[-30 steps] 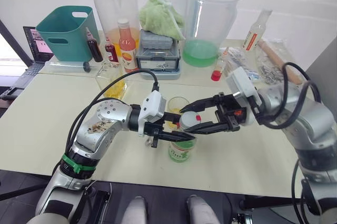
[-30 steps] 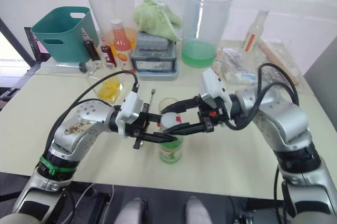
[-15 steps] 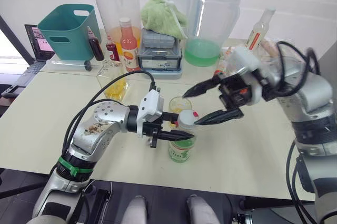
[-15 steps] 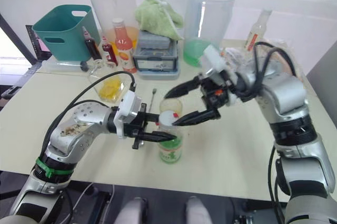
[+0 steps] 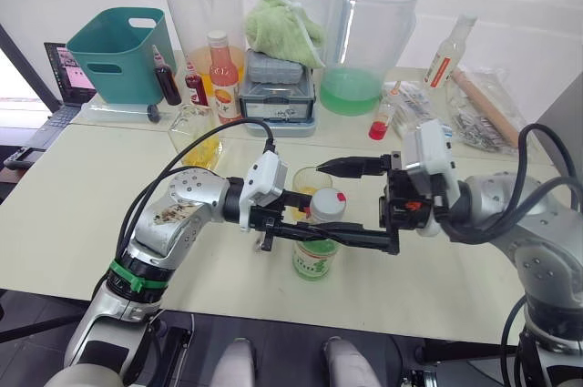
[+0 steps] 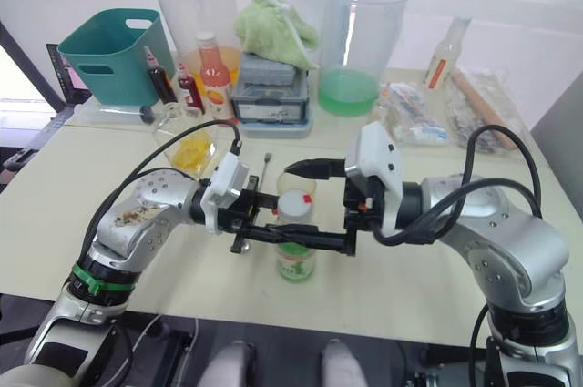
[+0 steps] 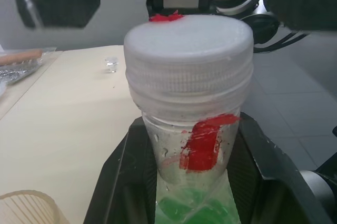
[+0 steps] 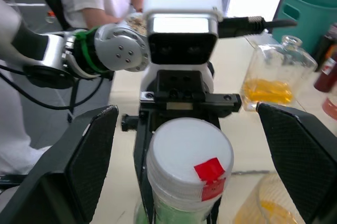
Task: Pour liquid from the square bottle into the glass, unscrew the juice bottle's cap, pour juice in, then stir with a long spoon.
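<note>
Left claw point(image 5: 305, 232) grips juice bottle point(image 5: 313, 259) — label unreadable.

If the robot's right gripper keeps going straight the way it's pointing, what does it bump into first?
Probably the cap of the juice bottle, which sits between the right gripper's open fingers; behind it waits the left gripper.

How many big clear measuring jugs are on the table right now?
2. One jug holding orange liquid stands at the back beside the teal bin; the other jug, holding green liquid, stands at the back right of the green cloth.

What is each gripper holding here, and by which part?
The left gripper clamps the juice bottle at its neck, just under the cap. The right gripper is open around the cap, holding nothing.
</note>
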Motion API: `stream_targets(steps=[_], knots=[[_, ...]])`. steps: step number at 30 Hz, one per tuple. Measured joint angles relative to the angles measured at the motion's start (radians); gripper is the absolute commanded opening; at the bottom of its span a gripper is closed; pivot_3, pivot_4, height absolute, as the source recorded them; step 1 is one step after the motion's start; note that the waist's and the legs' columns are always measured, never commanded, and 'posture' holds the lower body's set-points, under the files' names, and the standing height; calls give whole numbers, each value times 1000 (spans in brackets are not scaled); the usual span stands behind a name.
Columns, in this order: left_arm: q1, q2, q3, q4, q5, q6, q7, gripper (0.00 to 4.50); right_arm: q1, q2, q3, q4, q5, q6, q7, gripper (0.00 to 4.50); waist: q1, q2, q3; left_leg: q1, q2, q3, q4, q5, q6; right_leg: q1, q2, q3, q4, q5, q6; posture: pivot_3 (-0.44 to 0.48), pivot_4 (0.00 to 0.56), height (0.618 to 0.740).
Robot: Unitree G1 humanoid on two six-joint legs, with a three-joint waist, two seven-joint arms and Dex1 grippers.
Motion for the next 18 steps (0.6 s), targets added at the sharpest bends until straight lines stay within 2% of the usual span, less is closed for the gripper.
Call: stream_targets(steps=[4,7,13,18], knots=[[-6,-5,-1,19,2,-15,-14,1400,12,13,0,-17,3,21,-89,4463,0,0,0,0,0,0,0,0,0,0,0,0,0,0,0,0,150,723],[-7,-8,0,27,2,-21,-20,1400,13,13,1,-18,26,39,-124,3669,0,0,0,0,0,0,0,0,0,0,0,0,0,0,0,0,150,723],[2,-6,2,15,2,-21,-13,1400,21,4,10,-29,71,38,-106,1704,-1,0,0,0,0,0,0,0,0,0,0,0,0,0,0,0,150,723],[21,2,6,-18,2,-14,5,1400,-20,-26,42,35,66,4,5,1690,-2,0,0,0,0,0,0,0,0,0,0,0,-1,0,0,0,150,723]])
